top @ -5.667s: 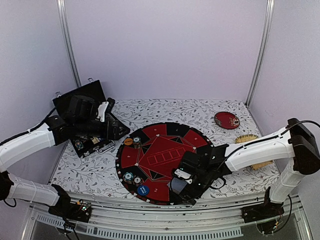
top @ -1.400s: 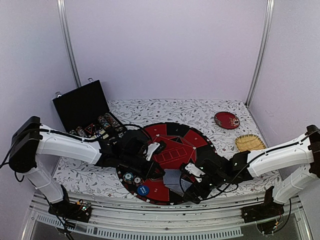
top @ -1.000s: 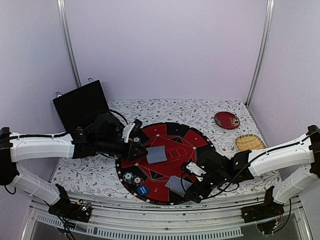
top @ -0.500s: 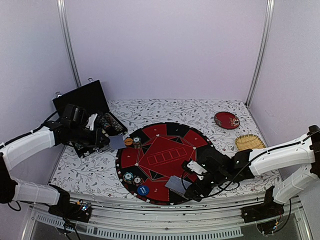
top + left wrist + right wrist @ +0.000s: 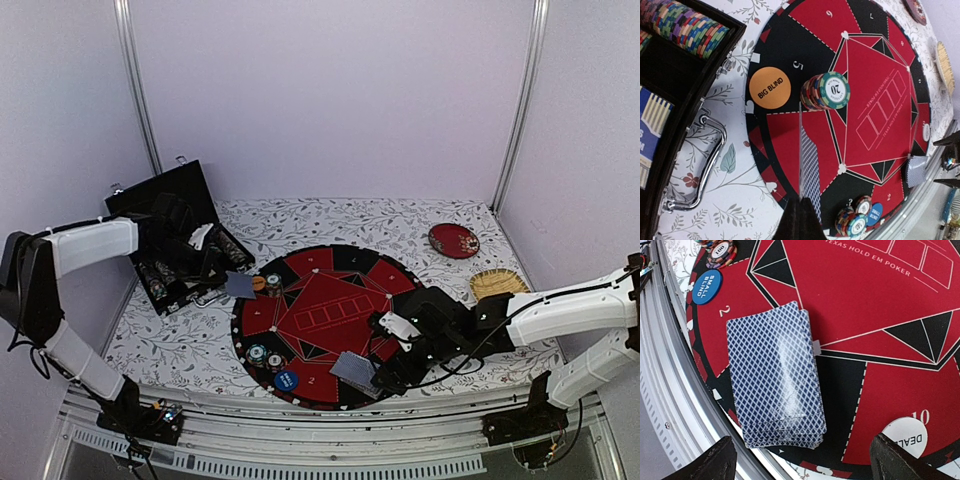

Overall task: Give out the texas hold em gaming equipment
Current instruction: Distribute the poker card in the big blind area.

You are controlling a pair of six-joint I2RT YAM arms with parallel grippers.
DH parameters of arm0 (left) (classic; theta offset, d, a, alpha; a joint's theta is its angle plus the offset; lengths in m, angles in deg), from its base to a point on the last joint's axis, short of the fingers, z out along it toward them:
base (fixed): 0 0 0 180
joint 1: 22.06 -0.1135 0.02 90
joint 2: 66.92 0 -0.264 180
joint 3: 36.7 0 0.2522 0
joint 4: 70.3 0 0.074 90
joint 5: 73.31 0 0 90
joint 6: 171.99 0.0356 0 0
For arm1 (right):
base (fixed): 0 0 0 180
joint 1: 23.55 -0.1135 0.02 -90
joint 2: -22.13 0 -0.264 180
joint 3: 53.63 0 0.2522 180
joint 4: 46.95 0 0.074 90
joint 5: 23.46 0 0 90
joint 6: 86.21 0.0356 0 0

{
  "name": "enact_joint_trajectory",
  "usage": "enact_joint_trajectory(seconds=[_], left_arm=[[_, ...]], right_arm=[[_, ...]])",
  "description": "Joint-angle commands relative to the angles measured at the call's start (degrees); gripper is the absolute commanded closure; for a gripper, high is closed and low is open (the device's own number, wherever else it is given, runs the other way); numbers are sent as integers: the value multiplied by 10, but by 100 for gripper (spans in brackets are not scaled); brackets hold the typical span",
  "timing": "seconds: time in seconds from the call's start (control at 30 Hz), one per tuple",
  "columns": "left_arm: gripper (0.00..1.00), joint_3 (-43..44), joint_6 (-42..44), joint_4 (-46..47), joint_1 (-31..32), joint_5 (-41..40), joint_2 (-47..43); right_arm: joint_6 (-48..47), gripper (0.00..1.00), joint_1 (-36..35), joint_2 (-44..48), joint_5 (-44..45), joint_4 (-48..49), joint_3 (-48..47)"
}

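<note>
A round red and black poker mat (image 5: 330,300) lies mid-table. My left gripper (image 5: 800,221) is shut on one playing card (image 5: 808,160), held edge-on above the mat's left rim. This card (image 5: 239,285) hangs next to the orange big blind disc (image 5: 770,88) and a chip stack (image 5: 829,91). Above the blue-backed deck (image 5: 772,375), my right gripper (image 5: 802,462) stands open, a finger on each side and not touching it. More chip stacks (image 5: 265,357) and the blue small blind disc (image 5: 286,381) sit at the mat's near edge. A white dealer disc (image 5: 905,434) lies right of the deck.
An open black case (image 5: 165,215) with rows of chips (image 5: 685,30) stands at the left, its handle (image 5: 707,165) facing the mat. A dark red plate (image 5: 453,240) and a straw-coloured slatted mat (image 5: 497,285) lie at the right. A metal rail (image 5: 670,405) borders the near edge.
My left gripper has carried the card from over the mat's middle leftward to its left rim, by the case. The right gripper has stayed open over the deck.
</note>
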Motion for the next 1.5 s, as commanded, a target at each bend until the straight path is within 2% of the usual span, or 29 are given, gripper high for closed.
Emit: enact_joint_trajectory(seconds=[0.0,0.13,0.3,0.43,0.67,0.93,1.1,1.47], left_arm=[[100,35,38,-20,-6,-11,28],[100,90,63,-43,-6,-41,54],[100,206,108,-63,-6,-50,99],[100,297,159,-96,0,-37,165],[100,402,251,-144,17,-27,279],[100,486,321,-167,30,13,376],[100,496,356,-166,36,23,409],[100,540,404,-124,89,-120,483]], right_arm=[[-16,5,11,9,-4,-13,-3],[-18,5,13,8,-4,-18,-13],[-26,5,18,-1,-5,-25,-24],[-29,5,23,-9,-8,-25,-28],[-33,5,29,-26,-15,-30,-34],[-36,5,33,-35,-19,-36,-42],[-32,5,35,-34,-19,-39,-42],[-30,5,35,-31,-17,-49,-45]])
